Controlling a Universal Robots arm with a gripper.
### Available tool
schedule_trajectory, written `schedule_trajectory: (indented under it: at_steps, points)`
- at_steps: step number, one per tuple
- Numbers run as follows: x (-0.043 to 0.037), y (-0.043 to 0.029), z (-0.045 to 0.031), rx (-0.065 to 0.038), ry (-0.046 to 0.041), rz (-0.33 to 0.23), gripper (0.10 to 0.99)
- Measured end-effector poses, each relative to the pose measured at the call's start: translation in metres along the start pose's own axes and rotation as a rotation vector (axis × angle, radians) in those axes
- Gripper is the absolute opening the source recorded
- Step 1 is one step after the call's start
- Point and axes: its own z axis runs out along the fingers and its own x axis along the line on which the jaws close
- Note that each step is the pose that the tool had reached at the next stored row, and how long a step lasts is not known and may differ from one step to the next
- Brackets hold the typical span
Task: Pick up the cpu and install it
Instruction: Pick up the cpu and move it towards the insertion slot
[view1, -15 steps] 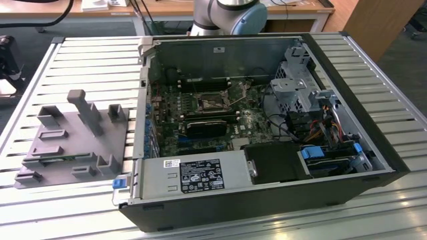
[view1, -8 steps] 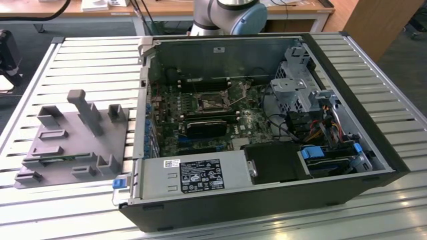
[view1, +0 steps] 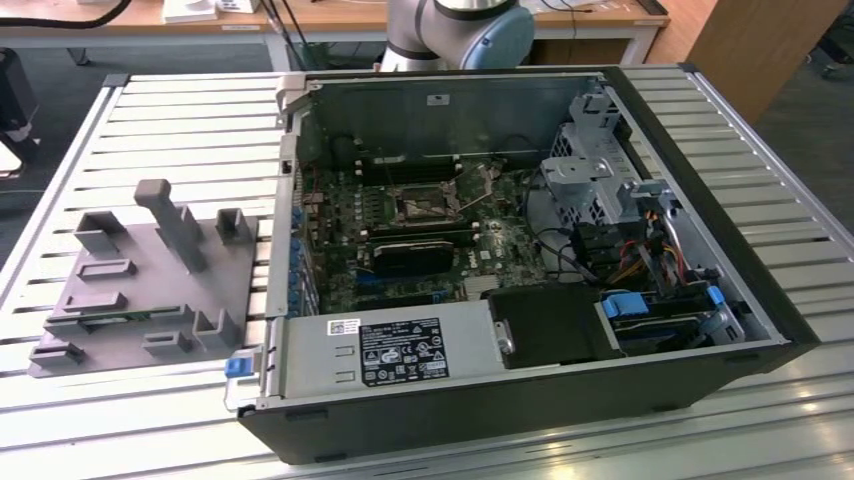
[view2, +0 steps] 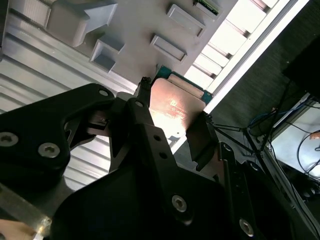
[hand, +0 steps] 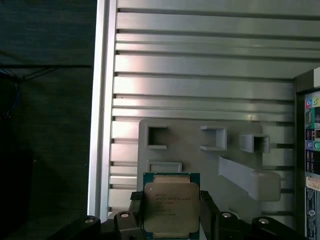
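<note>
Exterior view shows the big things: the slatted metal table (view1: 187, 120), the open computer case (view1: 534, 405) lying on it, and the grey tray (view1: 147, 300) with posts at the exterior view's left. Deep inside the case sits the silvery socket (view1: 424, 205).

Both wrist views show the small thing — the cpu (hand: 171, 200). The gripper (hand: 171, 214) is clamped on two opposite edges of it, up in the air, with the tray well below.

I think the cpu is light, thin and stiff, but easy to hurt. Its shiny top looks slippery, so the edges are the good place to hold — not the flat faces.

The exterior view tells where the socket is. The first wrist view shows the cpu sitting straight between the jaws. The second wrist view shows a black finger (view2: 145, 107) pressing along one edge.
</note>
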Motion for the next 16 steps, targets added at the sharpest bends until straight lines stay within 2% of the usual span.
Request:
schedule_trajectory:
  at_steps: [16]
  points:
    - [-0.0004, 0.0062, -0.0212, 0.000, 0.0000, 0.000, 0.537]
